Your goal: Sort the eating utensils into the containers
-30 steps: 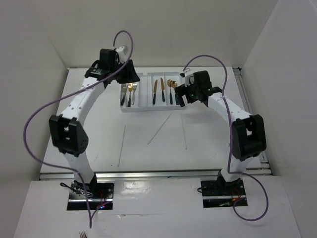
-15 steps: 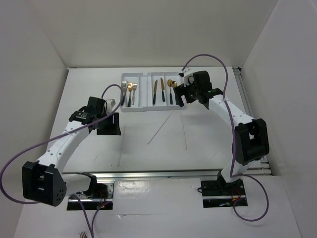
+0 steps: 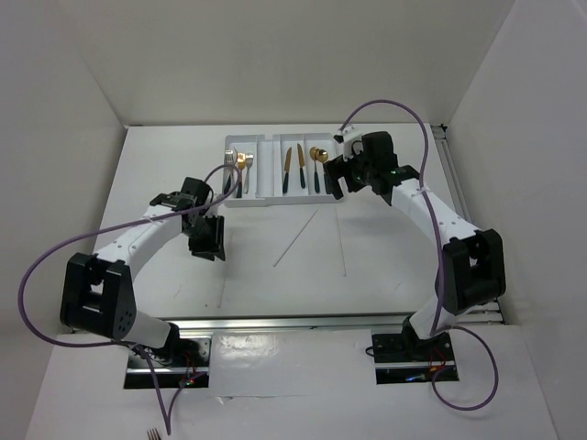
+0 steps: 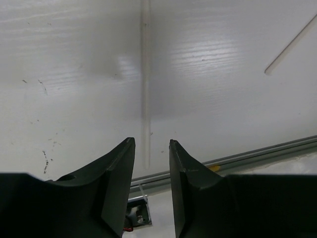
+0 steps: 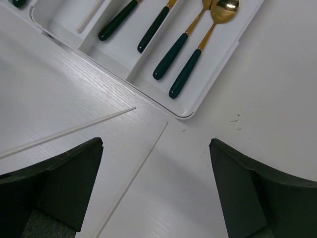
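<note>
Left jaws part-way open with a narrow gap and nothing in them, hanging low over the white worktop (image 3: 165, 183) on my left side. The left chopstick (image 4: 145, 74) lies flat on the worktop straight ahead. Its near end lines up with the gap between my left fingertips (image 4: 124, 153), but I cannot tell whether they touch it. The slanted chopstick (image 4: 290, 47) lies off to my right, well apart from these jaws, near the middle of the worktop. Right jaws are spread wide and empty, held above the near right corner of the white tray (image 5: 225, 62), which sits at the far side of the worktop. Just beside that corner the end of the slanted chopstick comes close to the tray's near wall. The right chopstick (image 5: 131, 181) runs from near the corner back toward my base, flat on the worktop. Inside the tray, the rightmost slot holds a gold spoon (image 5: 198, 49) with a dark green handle, with a second gold, dark-handled piece (image 5: 173, 57) alongside it. The next slot holds two dark-handled knives (image 3: 293, 170) lying parallel. The slot beyond has a thin pale stick (image 5: 89, 17) in it. The far left slot holds a few silver and gold pieces (image 3: 238, 172), too small to tell apart.
</note>
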You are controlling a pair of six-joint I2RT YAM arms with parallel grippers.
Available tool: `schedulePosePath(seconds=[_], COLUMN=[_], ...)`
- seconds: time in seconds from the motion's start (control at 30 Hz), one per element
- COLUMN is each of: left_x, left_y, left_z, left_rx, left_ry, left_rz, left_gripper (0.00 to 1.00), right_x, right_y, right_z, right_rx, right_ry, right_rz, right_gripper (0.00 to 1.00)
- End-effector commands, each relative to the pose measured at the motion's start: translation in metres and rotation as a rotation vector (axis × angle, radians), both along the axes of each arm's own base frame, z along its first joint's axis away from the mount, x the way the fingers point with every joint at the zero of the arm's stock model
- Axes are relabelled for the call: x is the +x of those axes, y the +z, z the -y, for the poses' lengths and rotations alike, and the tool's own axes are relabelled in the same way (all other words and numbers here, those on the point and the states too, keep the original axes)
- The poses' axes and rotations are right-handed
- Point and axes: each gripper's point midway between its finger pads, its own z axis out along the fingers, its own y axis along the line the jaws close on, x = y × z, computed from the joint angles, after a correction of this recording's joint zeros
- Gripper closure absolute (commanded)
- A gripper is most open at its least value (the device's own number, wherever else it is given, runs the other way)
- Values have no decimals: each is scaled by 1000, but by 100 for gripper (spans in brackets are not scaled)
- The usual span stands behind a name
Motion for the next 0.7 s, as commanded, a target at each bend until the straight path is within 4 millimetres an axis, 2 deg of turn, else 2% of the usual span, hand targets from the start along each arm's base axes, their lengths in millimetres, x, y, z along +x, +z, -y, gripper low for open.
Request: schedulePosePath(seconds=[0.0, 0.1, 0.13, 0.17, 0.3, 0.5, 0.67], left_x=[-8, -19, -31, -34, -50, -62, -64], left_y=[1, -3, -12, -14, -28, -50, -61], left_z=[9, 9, 8, 7, 11, 12, 10], left_rx=[-40, -40, -41, -37, -31, -24, -2], left_ry=[-1, -3, -4, -3, 1, 4, -1], left_rz=[-60, -108, -163, -182, -272, -394, -432], left_gripper=[53, 53, 53, 53, 51, 53, 54], right_x=[-6, -6, -6, -7, -6, -9, -11], right_y=[22, 22, 22, 17, 21, 18, 18], right_z=[0, 0, 0, 0, 0, 0, 2], right_rx=[20, 20, 20, 14, 17, 17, 12], right_ry=[11, 11, 11, 11, 11, 18, 11], right_rz=[47, 47, 47, 30, 39, 19, 22], right_gripper=[4, 4, 4, 4, 4, 4, 4])
